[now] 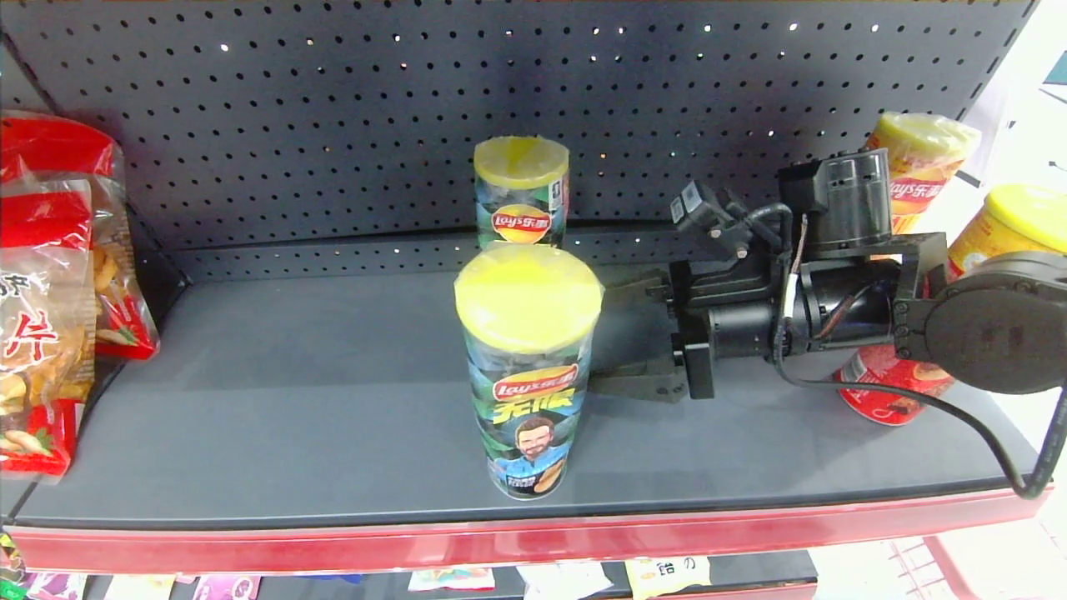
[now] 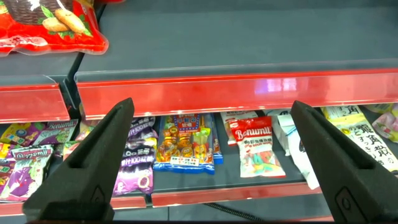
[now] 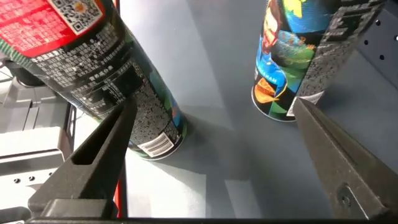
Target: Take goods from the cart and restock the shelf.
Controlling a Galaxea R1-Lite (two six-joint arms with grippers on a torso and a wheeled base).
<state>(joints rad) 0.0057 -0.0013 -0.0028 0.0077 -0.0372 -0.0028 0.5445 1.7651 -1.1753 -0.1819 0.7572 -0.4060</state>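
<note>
At the far left the bags (image 1: 50, 283) lean over the shelf (image 1: 292, 400) end, well apart from the work, so they are at little risk. The left pincer (image 2: 211, 106) hangs below and in front of the red lip (image 2: 249, 90) with its jaws wide apart and nothing in them. If that arm rises without backing off first, a finger would likely catch the lip. In the middle stand the goods, two chip cans, both upright. The back can (image 1: 521, 196) is against the pegboard. The front can (image 1: 527, 367) is ahead of it and close to the lip. That one is the main worry, being tall, narrow and near the drop. The right pincer (image 1: 617, 333) sits just beside it, jaws spread and gripping nothing, and one finger looks very near the can's wall; whether it touches, I cannot tell. A pull-out that swings toward the lip would probably drag or nudge the can and tip it off the shelf. A straight retreat toward the right seems safer. A swing the other way could clip the back can, though the pegboard would likely hold it up. Further right, the red can (image 1: 888, 392) stands under the forearm, and the cable (image 1: 959, 417) loops beside it. A low or sagging withdrawal could knock it over or snag it.
</note>
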